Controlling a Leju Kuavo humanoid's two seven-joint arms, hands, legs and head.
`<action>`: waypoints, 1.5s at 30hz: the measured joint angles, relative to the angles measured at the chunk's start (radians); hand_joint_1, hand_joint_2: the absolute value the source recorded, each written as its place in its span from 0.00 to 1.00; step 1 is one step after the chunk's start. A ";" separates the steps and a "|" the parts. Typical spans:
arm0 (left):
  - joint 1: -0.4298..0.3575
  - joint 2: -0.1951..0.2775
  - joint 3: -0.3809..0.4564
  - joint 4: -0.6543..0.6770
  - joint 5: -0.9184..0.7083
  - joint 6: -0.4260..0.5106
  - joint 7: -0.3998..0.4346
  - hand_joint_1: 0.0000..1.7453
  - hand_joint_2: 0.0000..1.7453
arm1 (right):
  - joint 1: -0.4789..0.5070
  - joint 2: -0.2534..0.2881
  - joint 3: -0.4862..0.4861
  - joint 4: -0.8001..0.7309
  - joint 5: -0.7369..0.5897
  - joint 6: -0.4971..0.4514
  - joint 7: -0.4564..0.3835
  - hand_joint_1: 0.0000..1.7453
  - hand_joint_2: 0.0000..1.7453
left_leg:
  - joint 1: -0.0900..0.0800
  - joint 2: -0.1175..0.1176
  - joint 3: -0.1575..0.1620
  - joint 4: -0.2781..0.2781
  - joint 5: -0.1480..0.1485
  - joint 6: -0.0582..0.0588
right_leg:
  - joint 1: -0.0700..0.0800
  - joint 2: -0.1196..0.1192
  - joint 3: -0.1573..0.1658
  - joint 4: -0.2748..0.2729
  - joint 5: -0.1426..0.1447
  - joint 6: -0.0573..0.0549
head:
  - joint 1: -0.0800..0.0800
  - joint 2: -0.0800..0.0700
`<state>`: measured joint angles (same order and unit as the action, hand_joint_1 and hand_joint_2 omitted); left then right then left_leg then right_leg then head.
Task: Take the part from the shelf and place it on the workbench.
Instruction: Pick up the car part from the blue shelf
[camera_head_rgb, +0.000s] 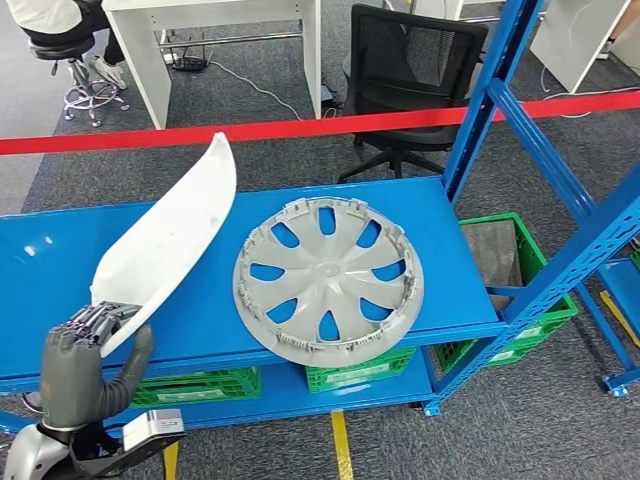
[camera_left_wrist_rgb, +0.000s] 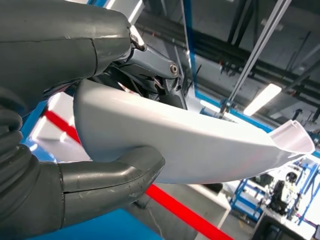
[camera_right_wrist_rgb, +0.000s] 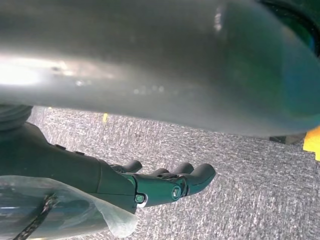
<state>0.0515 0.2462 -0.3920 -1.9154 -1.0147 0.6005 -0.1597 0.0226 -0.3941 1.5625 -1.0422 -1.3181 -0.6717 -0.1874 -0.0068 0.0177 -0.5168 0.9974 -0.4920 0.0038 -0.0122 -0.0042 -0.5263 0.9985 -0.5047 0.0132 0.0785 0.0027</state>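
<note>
From the head view, the left hand (camera_head_rgb: 79, 362) grips the near end of a long, curved white trim panel (camera_head_rgb: 167, 240), whose far end rises above the blue shelf (camera_head_rgb: 45, 270) beside a grey hubcap (camera_head_rgb: 328, 279). In the left wrist view the thumb (camera_left_wrist_rgb: 113, 175) presses under the panel (camera_left_wrist_rgb: 196, 145) and the fingers clamp over it; the glossy, thin shell looks light and stiff but slippery, and held at one end it may swing. In the right wrist view the right hand (camera_right_wrist_rgb: 151, 185) hangs over grey carpet (camera_right_wrist_rgb: 245, 200), fingers loosely extended, holding nothing.
</note>
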 joint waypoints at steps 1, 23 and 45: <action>-0.001 0.001 -0.002 0.000 0.005 -0.005 0.002 1.00 1.00 | 0.000 0.000 0.000 -0.003 -0.002 -0.002 -0.001 0.00 0.00 | 0.000 0.000 -0.001 0.001 -0.001 0.001 | 0.000 0.000 0.000 0.000 0.000 0.001 | 0.000 0.000; -0.012 0.007 -0.020 0.000 0.002 -0.038 0.019 1.00 1.00 | 0.003 -0.001 0.000 -0.024 -0.013 -0.014 -0.006 0.00 0.00 | 0.018 0.004 -0.081 0.075 -0.013 -0.030 | -0.011 0.004 -0.022 0.029 -0.005 -0.007 | 0.003 0.000; -0.016 0.013 -0.023 0.000 -0.009 -0.056 0.043 1.00 1.00 | 0.013 -0.015 0.001 -0.057 -0.016 -0.025 0.002 0.00 0.00 | 0.000 0.003 -0.064 -0.025 0.066 0.027 | -0.003 0.009 -0.101 0.238 -0.039 0.035 | 0.001 0.000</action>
<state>0.0359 0.2594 -0.4153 -1.9155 -1.0233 0.5445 -0.1169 0.0356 -0.4092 1.5639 -1.0994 -1.3344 -0.6971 -0.1855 -0.0066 0.0206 -0.5811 0.9721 -0.4259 0.0311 -0.0157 0.0046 -0.6270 1.2363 -0.5435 0.0483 0.0796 0.0027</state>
